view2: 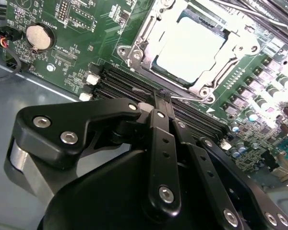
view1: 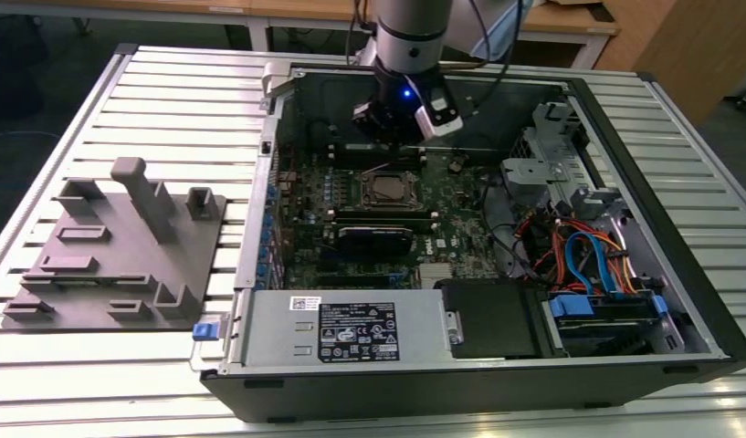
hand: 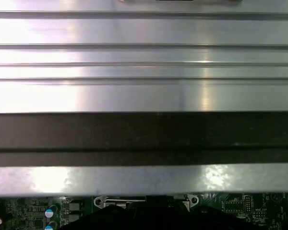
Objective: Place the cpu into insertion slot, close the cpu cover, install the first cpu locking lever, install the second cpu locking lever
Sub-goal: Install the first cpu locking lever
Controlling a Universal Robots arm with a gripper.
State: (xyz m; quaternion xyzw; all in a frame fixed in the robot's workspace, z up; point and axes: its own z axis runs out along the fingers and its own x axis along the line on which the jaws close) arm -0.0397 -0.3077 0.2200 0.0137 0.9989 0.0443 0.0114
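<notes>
The silver-grey, round-bodied robot arm (view1: 411,27) comes straight down into the open black computer case (view1: 665,196), its wrist showing a small blue light. The black, bolted metal gripper (view2: 159,98) hangs over the case's far end. In the second wrist view its two slim black fingers (view2: 159,139) are pressed together, nothing between them.

Green motherboard (view1: 385,196) under a black tool (view2: 165,103); pale silver-grey cpu (view2: 189,48) inside a silvery cpu cover (view2: 146,28). Black memory slots (view2: 134,84), blue and orange cables (view1: 592,251), grey ribbed tabletop (view1: 165,100).
</notes>
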